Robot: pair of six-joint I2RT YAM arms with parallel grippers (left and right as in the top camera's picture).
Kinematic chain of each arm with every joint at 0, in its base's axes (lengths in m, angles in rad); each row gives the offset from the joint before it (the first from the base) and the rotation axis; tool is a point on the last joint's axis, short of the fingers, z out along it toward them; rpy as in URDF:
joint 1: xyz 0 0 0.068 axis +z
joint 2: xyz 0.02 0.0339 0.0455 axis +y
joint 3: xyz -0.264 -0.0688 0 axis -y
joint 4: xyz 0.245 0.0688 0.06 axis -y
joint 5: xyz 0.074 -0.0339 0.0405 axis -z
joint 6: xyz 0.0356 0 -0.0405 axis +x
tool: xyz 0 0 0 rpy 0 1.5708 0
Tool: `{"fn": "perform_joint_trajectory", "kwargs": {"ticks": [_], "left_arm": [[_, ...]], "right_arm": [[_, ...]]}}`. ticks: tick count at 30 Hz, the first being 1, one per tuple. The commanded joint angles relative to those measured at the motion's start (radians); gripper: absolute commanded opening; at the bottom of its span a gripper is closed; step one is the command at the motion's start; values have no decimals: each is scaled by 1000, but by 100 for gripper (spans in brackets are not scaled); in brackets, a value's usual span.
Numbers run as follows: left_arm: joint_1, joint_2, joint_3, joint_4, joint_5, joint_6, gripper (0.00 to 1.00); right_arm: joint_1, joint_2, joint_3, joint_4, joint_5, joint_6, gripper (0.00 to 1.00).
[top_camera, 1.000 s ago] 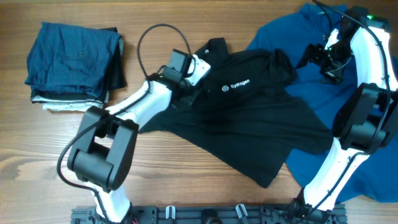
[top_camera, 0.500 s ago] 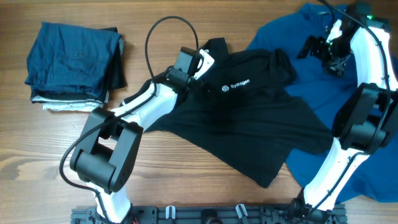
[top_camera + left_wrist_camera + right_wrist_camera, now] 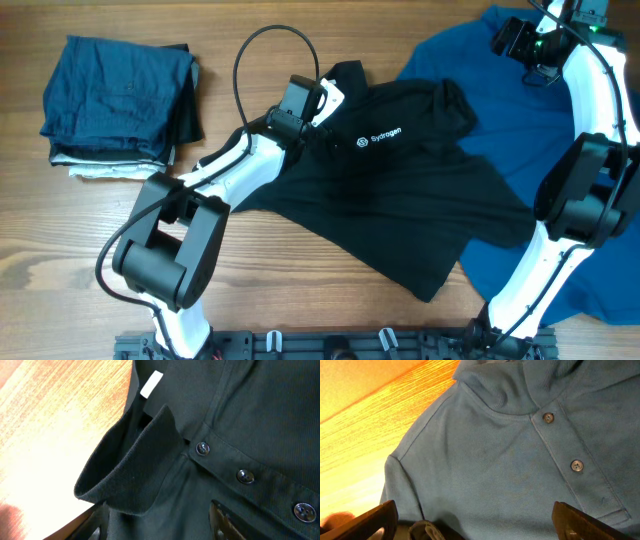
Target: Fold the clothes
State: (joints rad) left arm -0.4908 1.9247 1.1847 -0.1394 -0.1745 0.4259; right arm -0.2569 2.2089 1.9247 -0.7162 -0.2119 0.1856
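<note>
1. The left gripper (image 3: pixel 160 527) had its 2 fingers apart, and nothing was pinched between them
2. It hung right over the collar (image 3: pixel 132 470) of the black shirt (image 3: pixel 400 190), and the top button (image 3: pixel 202 448) sat just beside the collar flap
3. The right gripper (image 3: pixel 477 520) was wide open too and held nothing; it hung over the neck of the blue shirt (image 3: pixel 485 450), up in the far right corner of the table (image 3: pixel 60 250)
4. The black shirt lay spread out in the middle, partly on top of the blue shirt
5. Its long way ran on a slant, from the collar at the far left down to the hem at the near right
6. So the whole shirt stretched away from the left gripper, toward the robot's right and back toward its base
7. I think the left arm was much nearer to the black shirt, and the right arm was well apart from it
8. A pile of folded clothes (image 3: pixel 120 100) sat well apart on the left
</note>
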Motion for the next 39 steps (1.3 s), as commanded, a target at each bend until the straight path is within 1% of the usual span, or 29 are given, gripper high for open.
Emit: {"fn": "perform_joint_trajectory", "kwargs": {"ticks": [1, 4, 6, 8, 9, 11, 13, 15, 16, 18, 19, 21, 23, 24, 25, 26, 27, 33, 34, 35, 37, 39], "left_arm": [[12, -2, 0, 28, -51, -15, 65], [20, -2, 0, 68, -101, -14, 66], [27, -2, 0, 77, -103, -19, 67], [35, -2, 0, 78, -102, -57, 68], [42, -2, 0, 76, -86, -84, 68], [57, 0, -1, 69, -3, -129, 69], [71, 6, -1, 61, 115, -128, 69], [82, 12, -1, 54, 169, -128, 68], [85, 14, -1, 51, 182, -128, 66], [86, 17, -1, 50, 186, -128, 57], [86, 17, -1, 50, 186, -128, 54], [86, 19, -1, 50, 186, -128, 49], [86, 19, -1, 50, 186, -128, 42], [86, 19, -1, 50, 186, -128, 41], [86, 19, -1, 50, 186, -128, 42], [86, 19, -1, 50, 186, -128, 52], [86, 19, -1, 49, 186, -128, 56], [87, 56, -1, 54, 186, -128, 55], [87, 61, -1, 56, 186, -128, 54], [87, 62, -1, 62, 186, -128, 49], [87, 61, -1, 89, 186, -128, 29], [87, 60, 0, 123, 184, -148, 12]], "right_arm": [[2, -13, -3, 5, 10, 0, 100], [2, -13, -3, 5, 10, 0, 100], [2, -13, -3, 5, 10, 0, 99], [2, -13, -3, 5, 10, 0, 99], [2, -13, -3, 5, 10, 0, 100], [2, -13, -3, 5, 10, 0, 100], [2, -13, -3, 5, 10, 0, 100], [2, -13, -3, 5, 10, 0, 99], [2, -13, -3, 5, 10, 0, 99], [2, -13, -3, 5, 10, 0, 99], [2, -13, -3, 5, 10, 0, 99], [2, -13, -3, 5, 10, 0, 100], [2, -13, -3, 5, 10, 0, 100], [2, -13, -3, 5, 10, 0, 99], [2, -13, -3, 5, 10, 0, 99], [2, -13, -3, 5, 10, 0, 99], [2, -13, -3, 5, 10, 0, 99], [2, -13, -3, 5, 10, 0, 99], [2, -13, -3, 5, 10, 0, 99], [2, -13, -3, 5, 10, 0, 99], [2, -13, -3, 5, 10, 0, 99], [2, -13, -3, 5, 10, 0, 100]]}}
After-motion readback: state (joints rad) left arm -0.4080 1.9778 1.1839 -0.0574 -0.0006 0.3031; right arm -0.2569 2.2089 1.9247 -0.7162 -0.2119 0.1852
